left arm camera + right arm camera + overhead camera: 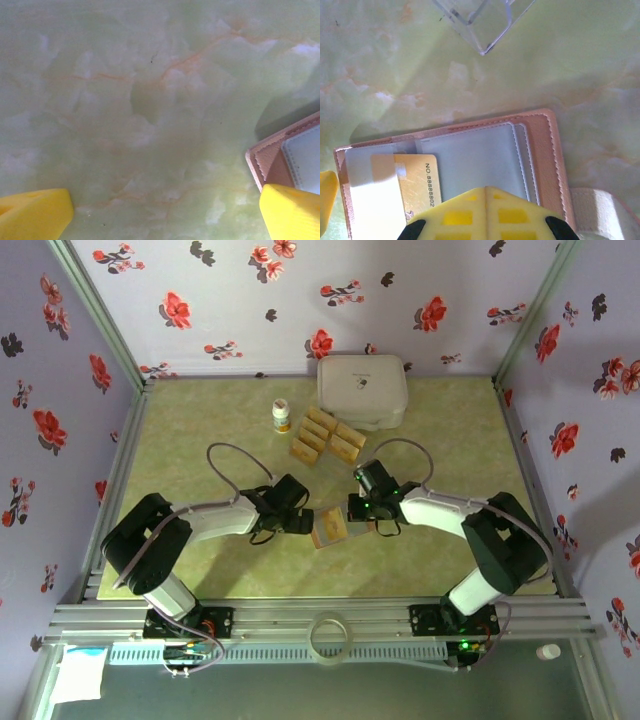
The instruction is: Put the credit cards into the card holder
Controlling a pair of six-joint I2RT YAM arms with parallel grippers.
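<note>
The card holder (329, 529) lies open on the table between both grippers, pinkish-tan with grey pockets (475, 160). One gold credit card (415, 182) sits in its left pocket. Several more credit cards (325, 437) lie in rows further back. My right gripper (347, 520) is shut, its yellow fingertips (486, 212) together over the grey pockets; I cannot tell whether they touch them. My left gripper (307, 524) stands open at the holder's left edge, nothing between its fingers (35, 215). The holder's corner (272, 160) lies beside the left gripper's right fingertip (292, 212).
A large white rounded box (362, 390) stands at the back, a small bottle (282, 416) left of the loose cards. A clear plastic piece (480, 25) lies beyond the holder. A tape roll (328, 635) rests on the front rail.
</note>
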